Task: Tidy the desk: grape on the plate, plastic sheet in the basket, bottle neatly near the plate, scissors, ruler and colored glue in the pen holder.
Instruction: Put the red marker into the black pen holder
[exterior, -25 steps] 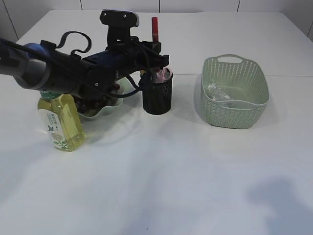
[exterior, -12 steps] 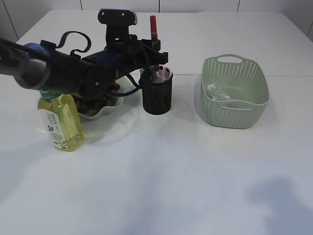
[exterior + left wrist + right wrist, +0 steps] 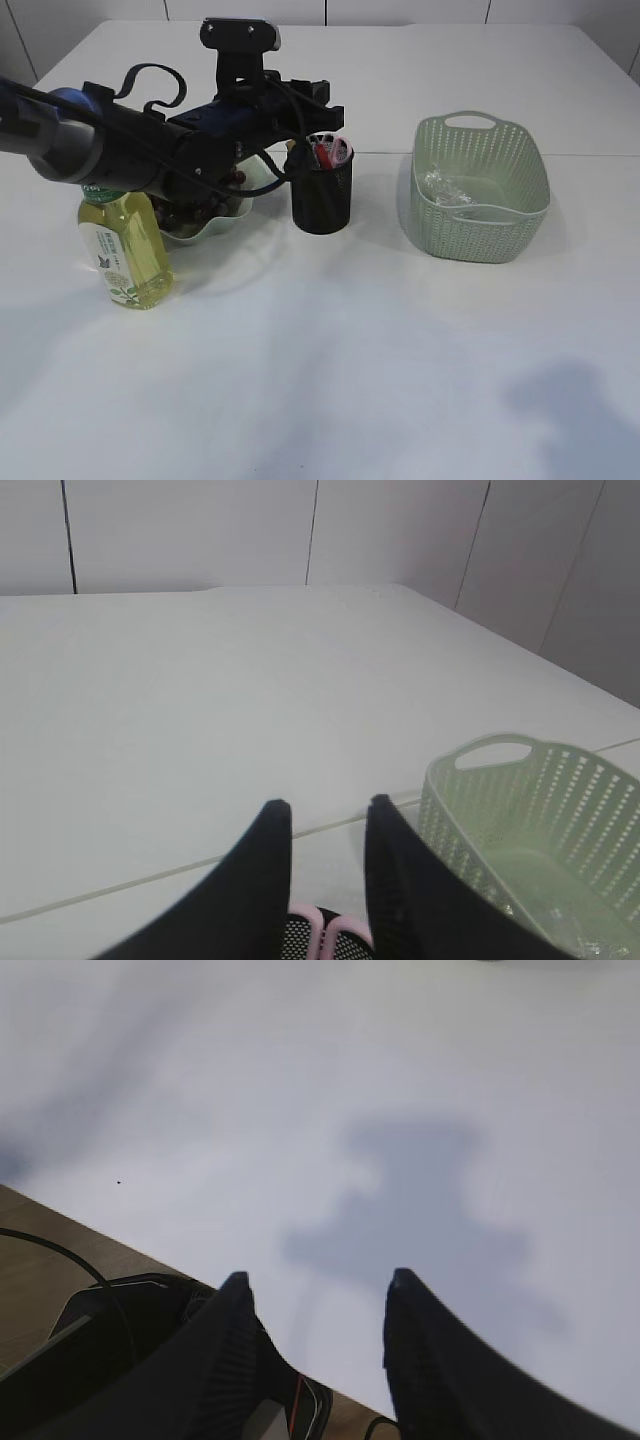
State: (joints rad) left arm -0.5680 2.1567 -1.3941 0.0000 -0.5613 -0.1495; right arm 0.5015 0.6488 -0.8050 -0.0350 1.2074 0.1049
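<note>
Exterior view: the black left arm reaches across the white table [image 3: 330, 340], its left gripper [image 3: 322, 96] poised just above a black mesh pen holder [image 3: 322, 195] standing toward the table's far side. Red colored glue [image 3: 326, 154] sits inside the holder beside pink handles, its tip showing at the rim. From the left wrist view, the gripper's fingers [image 3: 255, 880] stand slightly apart with nothing between them, the holder's rim directly beneath. A pale green plate [image 3: 215, 218] with dark grapes [image 3: 185, 212] lies just left of the holder, largely hidden by the arm. A clear plastic bottle of yellow liquid [image 3: 124, 250] stands upright at the plate's near-left edge. A pale green woven basket [image 3: 482, 190], toward the table's right edge, holds a crumpled clear plastic sheet [image 3: 441, 187]. Right wrist view: the right gripper [image 3: 318, 1290] hangs spread and empty over the table's near edge.
</note>
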